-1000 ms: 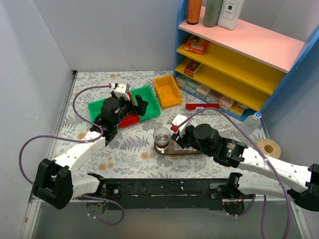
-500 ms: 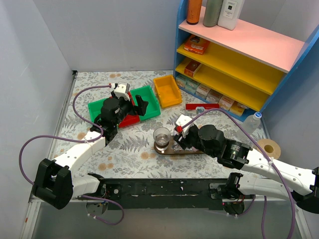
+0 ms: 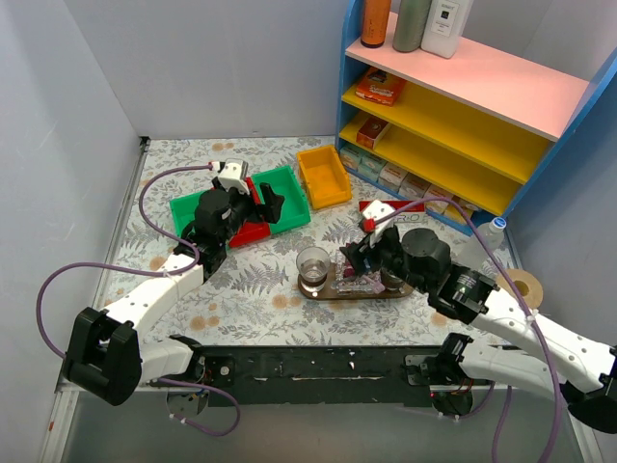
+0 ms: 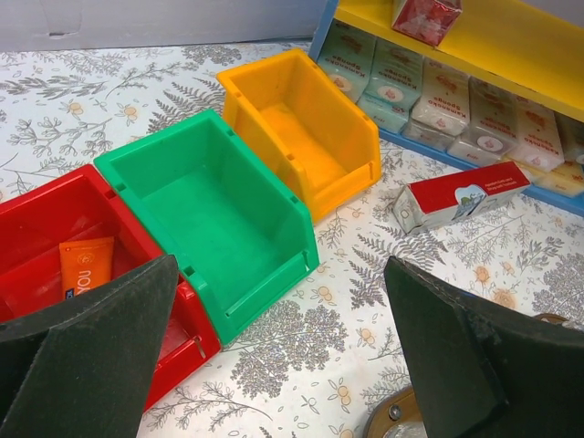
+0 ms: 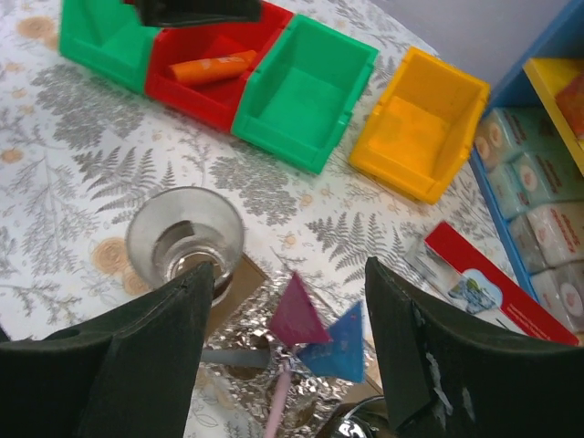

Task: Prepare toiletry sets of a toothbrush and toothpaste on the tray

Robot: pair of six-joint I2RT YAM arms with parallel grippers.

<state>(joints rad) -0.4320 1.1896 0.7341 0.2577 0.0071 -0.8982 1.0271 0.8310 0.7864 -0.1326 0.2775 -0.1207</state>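
The oval dark-brown tray (image 3: 333, 289) lies at the table's middle; its brown edge also shows in the right wrist view (image 5: 239, 281). On it stand a clear glass cup (image 3: 313, 263) (image 5: 185, 239) and a clear, textured holder. A magenta toothpaste tube (image 5: 298, 313) and a blue toothpaste tube (image 5: 338, 347) stand side by side in the holder. A thin pink handle (image 5: 278, 408) and a grey stick (image 5: 228, 358) lie next to them. My right gripper (image 3: 361, 253) (image 5: 287, 267) is open and empty, hovering above the tubes. My left gripper (image 3: 266, 204) (image 4: 281, 274) is open and empty, over the table beside the green bin.
A red bin (image 4: 55, 246) holds an orange tube (image 4: 87, 266). A green bin (image 4: 210, 210) and a yellow bin (image 4: 301, 128) are empty. A red toothpaste box (image 4: 461, 196) lies before the blue shelf unit (image 3: 453, 125). A tape roll (image 3: 521, 286) is at right.
My right gripper has drawn back to the right and risen from beside the glass cup to above the tray's middle. The left arm has not moved.
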